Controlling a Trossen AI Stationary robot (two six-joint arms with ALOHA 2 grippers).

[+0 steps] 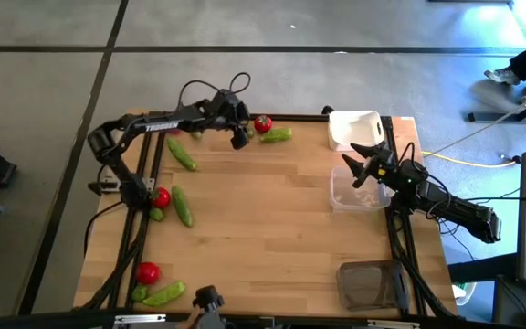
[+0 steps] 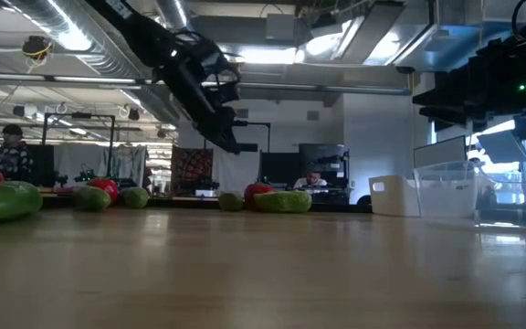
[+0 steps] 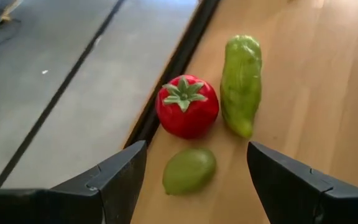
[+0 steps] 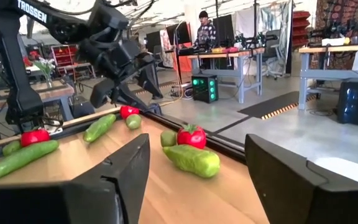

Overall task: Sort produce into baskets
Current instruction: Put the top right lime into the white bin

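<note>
Produce lies scattered over the wooden table (image 1: 263, 228). In the high view, a red tomato (image 1: 262, 124) and a green pod (image 1: 278, 135) sit at the upper centre against the table's far edge; a second pod (image 1: 181, 153) lies to their left; a tomato (image 1: 161, 196) with a pod (image 1: 182, 206) sits at the left edge, and another tomato (image 1: 148, 271) with a pod (image 1: 164, 293) at the lower left. The baskets line the right side: white basket (image 1: 354, 129) at upper right, clear basket (image 1: 359, 190) below it, dark grey basket (image 1: 370, 283) at lower right.

The left gripper (image 1: 238, 139) hangs above the upper-centre cluster, jaws spread and empty. Its wrist view shows tomato (image 3: 187, 107), pod (image 3: 241, 84) and a small lime-like piece (image 3: 189, 170) packed together, the lime between the fingertips. The right gripper (image 1: 362, 169) hovers over the clear basket's rim, jaws parted, nothing held; no produce lies inside that basket.

Hazards, as judged: the three items nearly touch, so descending fingers may strike the tomato or pod and deflect the intended piece. All sit at the table's border; a nudge outward could roll the round ones off. The smooth lime may squirt from a closing grip.
</note>
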